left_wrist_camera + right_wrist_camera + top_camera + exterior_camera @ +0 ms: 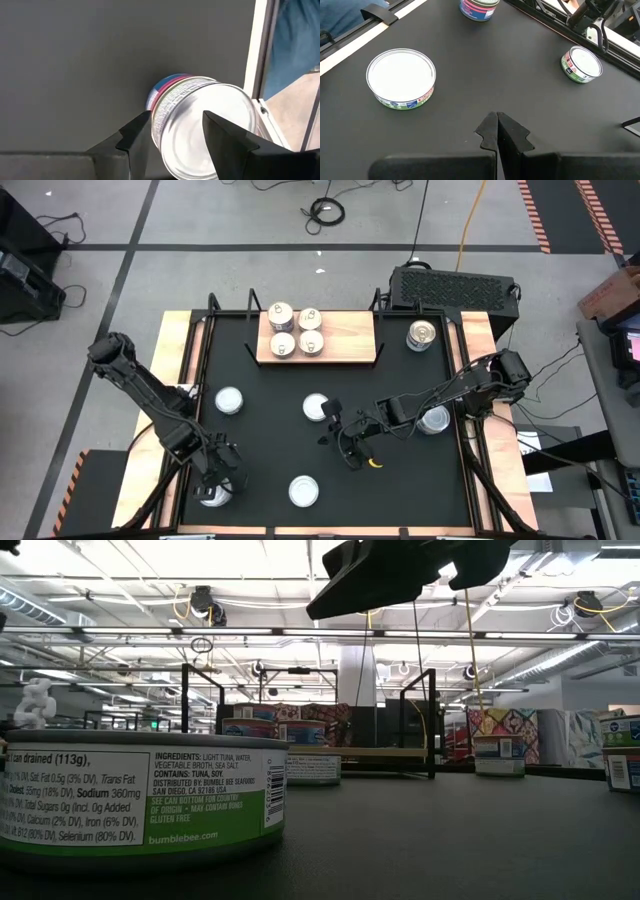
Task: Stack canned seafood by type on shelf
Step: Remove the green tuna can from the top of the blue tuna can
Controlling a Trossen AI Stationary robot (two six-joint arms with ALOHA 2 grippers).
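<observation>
The shelf stands at the table's far middle and carries several canned seafood tins in short stacks. More tins stand upright on the black table. My left gripper is open above a silver-topped tin by the near left corner. One finger is beside the tin's label wall and the other is over its top. My right gripper is shut and bare above the table's middle. My left gripper comes at the tin from above, slanting down. One fingertip is by the tin's side wall, the other fingertip over its lid. I cannot tell whether either touches it. The tin stands on the table.
A wooden side strip runs close beside the left tin. In the right wrist view, a white-topped tin and a smaller-looking one flank bare table. A tin stands right in front of the low camera.
</observation>
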